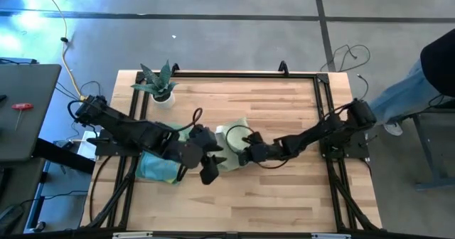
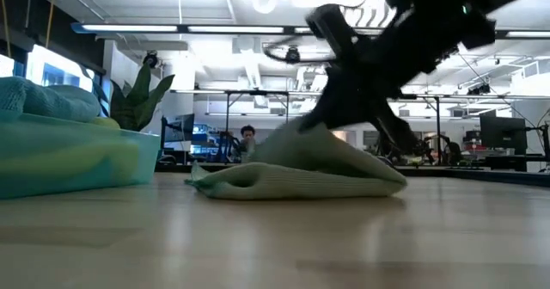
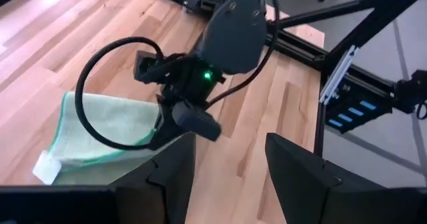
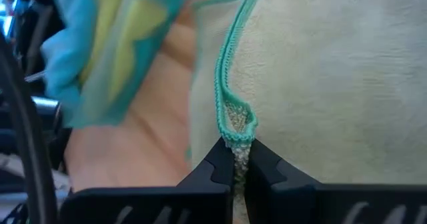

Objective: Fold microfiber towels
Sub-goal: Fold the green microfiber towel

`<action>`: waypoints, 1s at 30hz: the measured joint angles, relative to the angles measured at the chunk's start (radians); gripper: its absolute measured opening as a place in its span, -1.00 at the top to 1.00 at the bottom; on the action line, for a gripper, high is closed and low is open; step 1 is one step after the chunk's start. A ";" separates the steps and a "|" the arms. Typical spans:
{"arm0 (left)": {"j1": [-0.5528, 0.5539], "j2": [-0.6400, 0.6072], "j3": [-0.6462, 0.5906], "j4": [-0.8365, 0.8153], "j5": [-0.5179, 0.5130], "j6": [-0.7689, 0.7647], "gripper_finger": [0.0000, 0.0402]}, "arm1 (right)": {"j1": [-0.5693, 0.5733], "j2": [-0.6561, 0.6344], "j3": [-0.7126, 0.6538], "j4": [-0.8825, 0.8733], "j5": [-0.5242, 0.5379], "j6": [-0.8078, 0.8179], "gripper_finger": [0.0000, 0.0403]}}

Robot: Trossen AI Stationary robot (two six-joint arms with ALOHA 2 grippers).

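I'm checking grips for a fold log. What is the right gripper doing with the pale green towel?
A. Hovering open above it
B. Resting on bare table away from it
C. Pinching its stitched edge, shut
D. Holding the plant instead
C: in the right wrist view the right gripper has its fingers shut on the teal-stitched hem of the pale green towel.

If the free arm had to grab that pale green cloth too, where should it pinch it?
Probably the loose corner of the pale green microfiber cloth, where the teal-stitched hem lies flat and bare on the wooden table. Come from the left side with the open left gripper; the right gripper is shut on another part of the hem.
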 joint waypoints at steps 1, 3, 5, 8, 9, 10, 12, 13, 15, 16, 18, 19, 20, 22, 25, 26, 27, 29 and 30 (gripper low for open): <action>-0.008 0.000 0.000 -0.003 -0.004 0.000 0.14 | 0.005 0.008 0.020 -0.003 -0.001 -0.013 1.00; -0.016 0.000 0.000 -0.009 -0.011 0.005 0.14 | 0.013 0.032 0.075 -0.002 -0.001 -0.051 1.00; -0.020 0.000 0.000 -0.012 -0.012 0.007 0.14 | 0.014 0.051 0.133 -0.037 -0.002 -0.083 1.00; -0.020 0.000 0.000 -0.019 -0.013 0.015 0.14 | 0.012 0.091 0.231 -0.121 -0.001 -0.138 1.00; -0.020 0.000 0.000 -0.020 -0.014 0.021 0.14 | 0.010 0.108 0.265 -0.155 0.001 -0.160 1.00; -0.020 0.000 0.000 -0.025 -0.014 0.026 0.14 | 0.008 0.131 0.300 -0.172 -0.001 -0.169 1.00; -0.020 0.000 0.000 -0.038 -0.013 0.034 0.14 | 0.008 0.169 0.349 -0.222 -0.009 -0.181 1.00; -0.020 0.000 0.000 -0.039 -0.013 0.036 0.14 | 0.006 0.194 0.375 -0.227 -0.014 -0.185 1.00; -0.020 0.000 0.000 -0.051 -0.009 0.037 0.14 | 0.003 0.234 0.414 -0.218 -0.048 -0.187 1.00; -0.020 0.000 0.000 -0.052 -0.008 0.036 0.14 | 0.003 0.249 0.431 -0.228 -0.060 -0.191 1.00; -0.020 0.001 0.000 -0.062 -0.006 0.036 0.14 | 0.003 0.282 0.471 -0.213 -0.083 -0.201 1.00; -0.020 0.001 -0.001 -0.066 -0.005 0.036 0.14 | 0.003 0.289 0.480 -0.224 -0.085 -0.214 1.00; -0.020 0.001 0.000 -0.065 -0.006 0.036 0.14 | 0.003 0.299 0.496 -0.229 -0.096 -0.224 1.00; -0.022 0.001 0.000 -0.073 -0.005 0.036 0.14 | 0.003 0.311 0.515 -0.223 -0.102 -0.231 1.00; -0.027 0.001 0.000 -0.080 -0.005 0.036 0.14 | -0.002 0.323 0.519 -0.237 -0.098 -0.224 1.00; -0.029 0.001 0.000 -0.084 -0.004 0.036 0.14 | -0.003 0.328 0.516 -0.238 -0.099 -0.216 1.00; -0.033 0.001 0.000 -0.083 -0.002 0.036 0.14 | -0.003 0.329 0.512 -0.254 -0.098 -0.213 1.00; -0.034 0.001 0.000 -0.086 -0.001 0.036 0.14 | -0.003 0.340 0.514 -0.233 -0.098 -0.212 1.00; -0.034 0.001 0.000 -0.086 -0.001 0.036 0.14 | -0.003 0.341 0.514 -0.232 -0.099 -0.213 1.00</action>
